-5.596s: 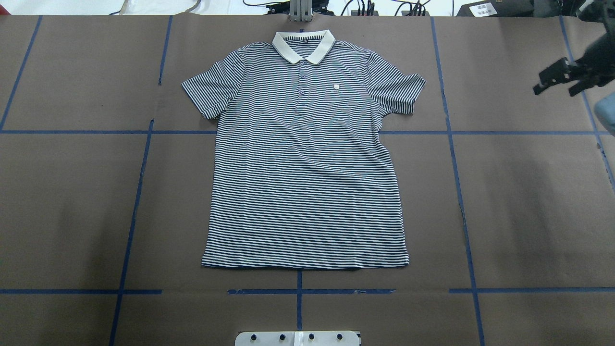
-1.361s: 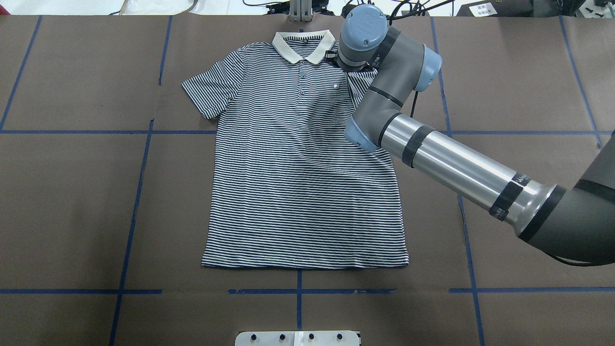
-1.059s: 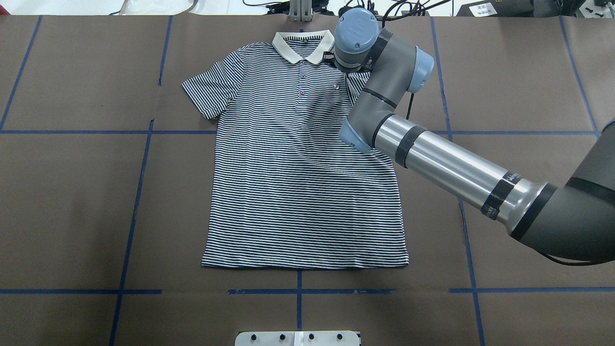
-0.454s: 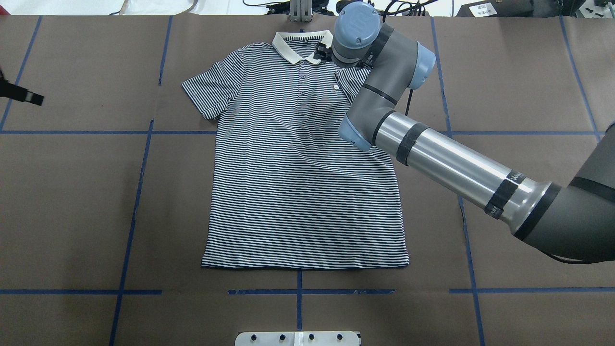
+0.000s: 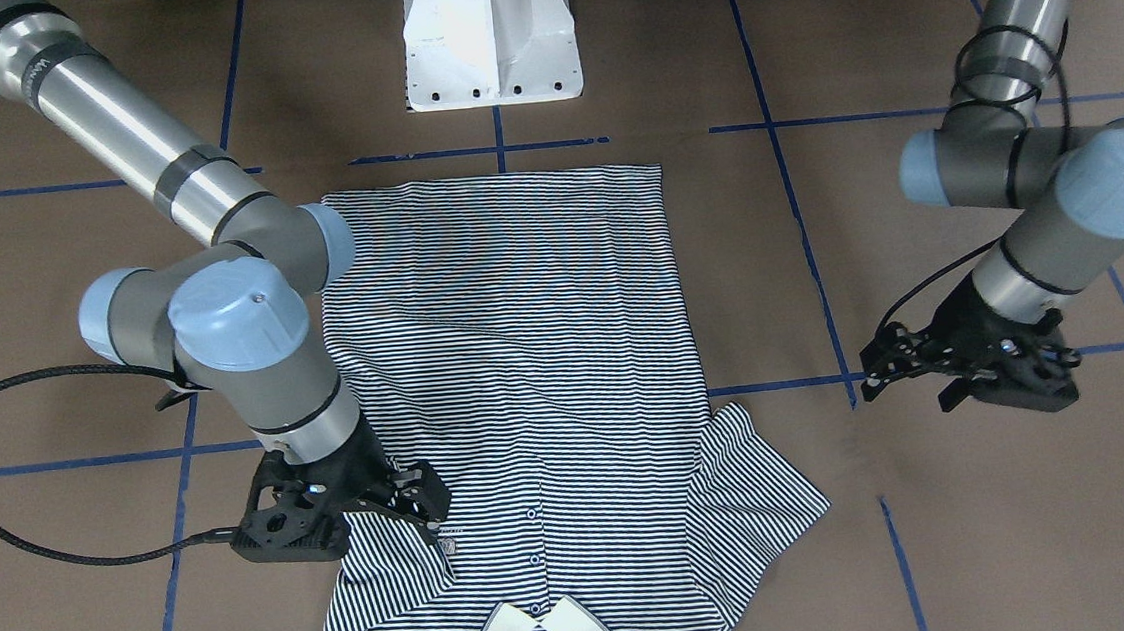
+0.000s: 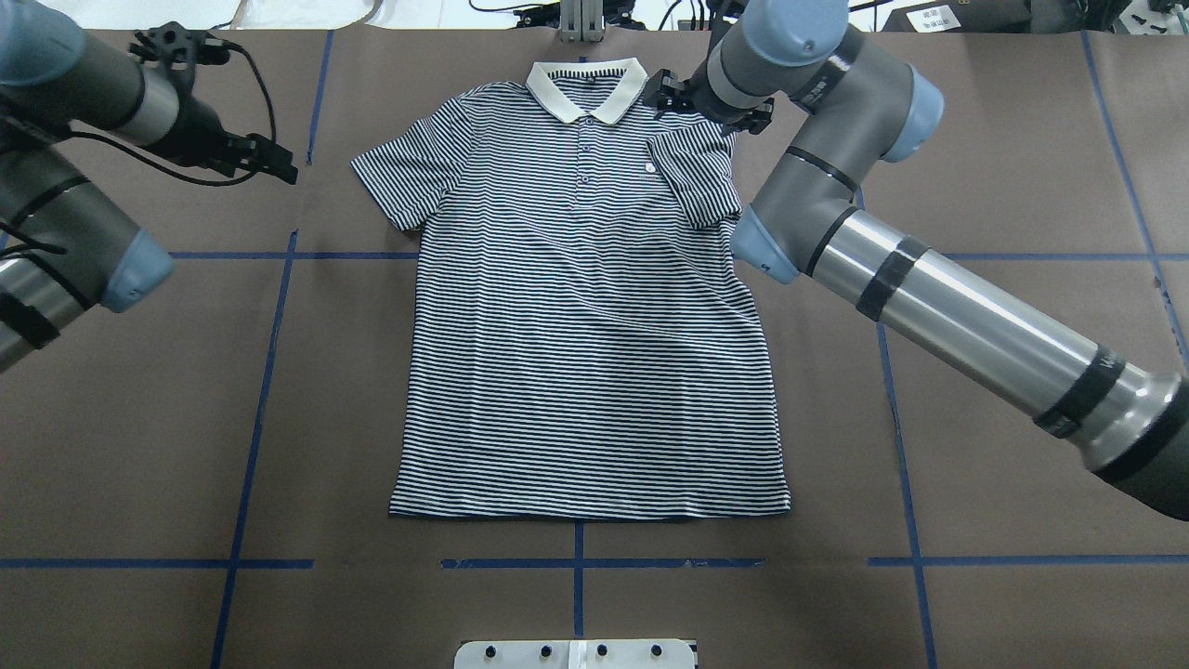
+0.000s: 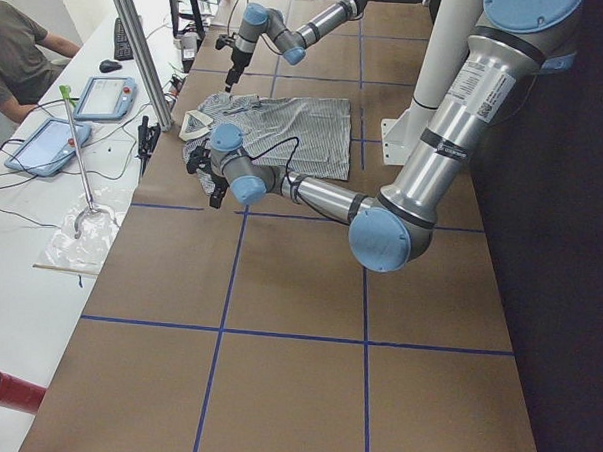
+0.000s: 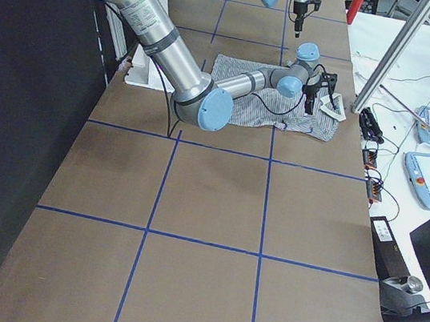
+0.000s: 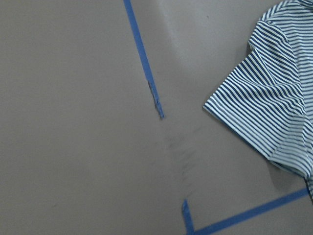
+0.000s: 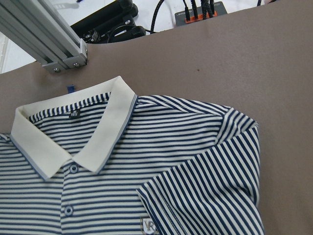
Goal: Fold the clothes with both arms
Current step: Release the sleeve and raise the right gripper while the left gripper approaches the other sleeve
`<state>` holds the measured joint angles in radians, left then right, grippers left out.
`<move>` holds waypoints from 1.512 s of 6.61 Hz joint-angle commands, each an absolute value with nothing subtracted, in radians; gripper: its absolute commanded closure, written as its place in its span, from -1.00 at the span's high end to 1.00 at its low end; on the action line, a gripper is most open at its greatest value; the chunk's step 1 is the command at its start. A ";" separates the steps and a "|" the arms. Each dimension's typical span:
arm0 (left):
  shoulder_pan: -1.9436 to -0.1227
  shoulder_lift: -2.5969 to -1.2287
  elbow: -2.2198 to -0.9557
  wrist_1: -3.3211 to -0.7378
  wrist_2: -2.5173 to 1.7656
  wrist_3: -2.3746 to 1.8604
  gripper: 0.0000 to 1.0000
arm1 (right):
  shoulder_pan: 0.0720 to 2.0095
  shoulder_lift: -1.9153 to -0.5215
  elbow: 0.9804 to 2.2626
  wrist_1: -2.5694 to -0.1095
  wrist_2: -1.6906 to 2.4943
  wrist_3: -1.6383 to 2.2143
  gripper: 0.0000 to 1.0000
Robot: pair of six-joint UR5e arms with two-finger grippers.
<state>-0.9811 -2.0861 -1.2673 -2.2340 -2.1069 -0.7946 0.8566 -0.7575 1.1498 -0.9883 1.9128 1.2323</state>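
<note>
The polo shirt (image 6: 585, 353) is laid flat, front up, in the middle of the brown table (image 6: 1022, 139), with the cream collar (image 6: 587, 88) at the far edge and the hem (image 6: 590, 511) near the robot. The right sleeve (image 6: 697, 177) is seen turned in over the chest, beside the logo. The left sleeve (image 6: 399, 181) is spread out to the side.

The right gripper (image 6: 711, 102) is held just above the far right shoulder, with its jaws parted and nothing gripped. The left gripper (image 5: 907, 395) is hung over bare table to the left of the left sleeve, apart from the cloth, with its jaws likewise spread and empty.

The fabric is judged light, thin and limp. No shape will be kept once it is lifted, and a deep pinch is likely to drag the layer beneath. The left sleeve is best taken at its cuff or shoulder seam, low to the table, so that only the part to be folded is raised. The knit should not be slippery, though a shallow pinch could be lost.
</note>
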 commanded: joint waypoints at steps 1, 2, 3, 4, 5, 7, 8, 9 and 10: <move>-0.933 -2.254 -1.090 -2.237 -2.034 -0.851 0.55 | 0.893 -0.897 1.331 -0.983 2.015 1.223 1.00; -0.933 -2.297 -1.044 -2.240 -2.010 -0.851 0.31 | 0.891 -0.920 1.360 -0.982 2.016 1.223 1.00; -0.928 -2.299 -1.032 -2.241 -1.958 -0.851 0.21 | 0.887 -0.920 1.359 -0.982 2.011 1.224 1.00; -0.925 -2.304 -1.014 -2.244 -1.913 -0.853 0.18 | 0.887 -0.923 1.352 -0.982 2.006 1.223 1.00; -0.925 -2.309 -0.988 -2.247 -1.895 -0.850 0.16 | 0.881 -0.926 1.351 -0.982 2.005 1.226 1.00; -0.914 -2.331 -0.932 -2.276 -1.876 -0.853 0.13 | 0.881 -0.928 1.354 -0.980 2.005 1.227 1.00; -0.911 -2.353 -0.901 -2.284 -1.876 -0.853 0.12 | 0.879 -0.928 1.356 -0.980 2.005 1.230 1.00; -0.905 -2.353 -0.897 -2.284 -1.876 -0.853 0.11 | 0.879 -0.928 1.358 -0.980 2.005 1.235 1.00; -0.902 -2.353 -0.897 -2.284 -1.876 -0.853 0.10 | 0.877 -0.928 1.358 -0.980 2.005 1.235 1.00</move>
